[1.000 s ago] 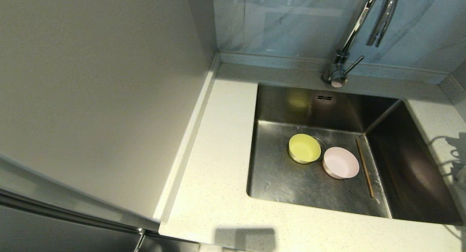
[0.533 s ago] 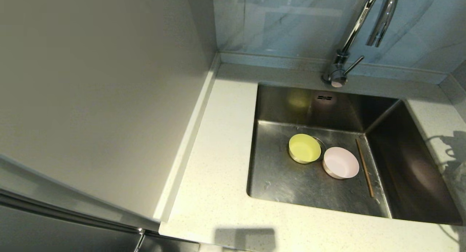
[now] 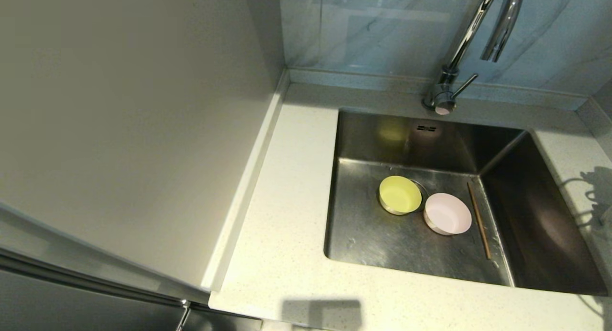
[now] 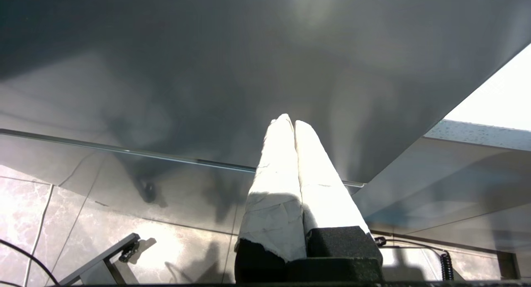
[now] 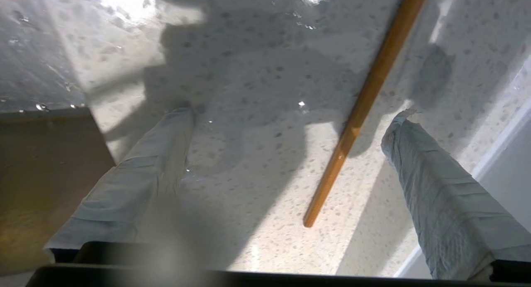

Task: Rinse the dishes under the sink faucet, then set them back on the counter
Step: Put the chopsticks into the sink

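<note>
In the head view the steel sink (image 3: 382,245) holds the yellow-green bowl (image 3: 399,194) over the drain. The pale pink bowl (image 3: 448,214) sits right beside it, and one brown chopstick (image 3: 479,221) lies along the basin's right side. The chrome faucet (image 3: 471,39) rises behind the sink. Neither gripper shows in the head view. The right wrist view shows my right gripper (image 5: 290,117) open just above the speckled counter (image 5: 249,187). A second chopstick (image 5: 365,100) lies flat there between the fingers, touched by neither. My left gripper (image 4: 290,123) is shut and empty, parked low by a grey cabinet front.
The off-white counter (image 3: 287,202) runs left of and in front of the sink, bounded on the left by a plain beige wall panel (image 3: 134,130). The arm's shadow (image 3: 597,192) falls on the counter right of the sink. The sink's dark edge (image 5: 41,175) lies beside my right gripper.
The arm's shadow on the counter right of the sink has shifted slightly toward the back. Both bowls and the chopstick in the sink have not moved.
</note>
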Robot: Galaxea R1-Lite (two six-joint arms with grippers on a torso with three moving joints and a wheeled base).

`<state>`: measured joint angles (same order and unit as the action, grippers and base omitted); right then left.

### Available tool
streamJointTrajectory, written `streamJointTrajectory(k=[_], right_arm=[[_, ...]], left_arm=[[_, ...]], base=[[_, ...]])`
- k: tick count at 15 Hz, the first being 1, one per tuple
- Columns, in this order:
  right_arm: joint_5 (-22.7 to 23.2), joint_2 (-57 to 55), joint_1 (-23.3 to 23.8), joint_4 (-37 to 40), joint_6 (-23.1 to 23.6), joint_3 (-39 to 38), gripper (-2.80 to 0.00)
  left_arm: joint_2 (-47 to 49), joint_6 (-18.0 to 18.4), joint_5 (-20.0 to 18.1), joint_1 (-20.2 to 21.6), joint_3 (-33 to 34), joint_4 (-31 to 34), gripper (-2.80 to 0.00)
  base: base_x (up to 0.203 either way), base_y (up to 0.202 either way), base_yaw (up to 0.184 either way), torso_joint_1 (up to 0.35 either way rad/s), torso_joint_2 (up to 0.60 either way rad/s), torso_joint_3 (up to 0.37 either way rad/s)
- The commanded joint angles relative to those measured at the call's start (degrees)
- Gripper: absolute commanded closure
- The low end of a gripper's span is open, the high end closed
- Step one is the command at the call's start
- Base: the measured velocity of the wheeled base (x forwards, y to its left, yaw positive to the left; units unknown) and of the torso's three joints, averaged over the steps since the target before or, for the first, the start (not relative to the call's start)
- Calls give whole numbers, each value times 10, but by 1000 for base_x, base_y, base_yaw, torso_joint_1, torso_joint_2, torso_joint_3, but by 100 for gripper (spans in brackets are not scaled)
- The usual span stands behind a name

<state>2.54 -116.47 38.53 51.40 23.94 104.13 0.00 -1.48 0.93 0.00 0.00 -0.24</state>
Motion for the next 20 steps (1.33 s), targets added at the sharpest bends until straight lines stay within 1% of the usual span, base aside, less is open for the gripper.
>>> streamJointTrajectory(k=[1, 13, 15, 16, 19, 20], right_arm=[[-3, -9, 0, 4, 1, -1, -280], [4, -17, -4, 4, 3, -59, -280], [4, -19, -10, -3, 13, -65, -280], [4, -19, -14, -26, 18, -77, -280], [3, -17, -24, -136, 33, -145, -280], [3, -16, -32, -144, 36, -152, -280]], left_arm=[[-2, 0, 0, 0, 0, 0, 0], [-2, 0, 0, 0, 0, 0, 0], [-2, 0, 0, 0, 0, 0, 0], [-2, 0, 0, 0, 0, 0, 0], [-2, 0, 0, 0, 0, 0, 0], [-2, 0, 0, 0, 0, 0, 0]], base=[[0, 0, 0, 0, 0, 0], [0, 0, 0, 0, 0, 0], [0, 0, 0, 0, 0, 0], [0, 0, 0, 0, 0, 0], [0, 0, 0, 0, 0, 0], [0, 0, 0, 0, 0, 0]])
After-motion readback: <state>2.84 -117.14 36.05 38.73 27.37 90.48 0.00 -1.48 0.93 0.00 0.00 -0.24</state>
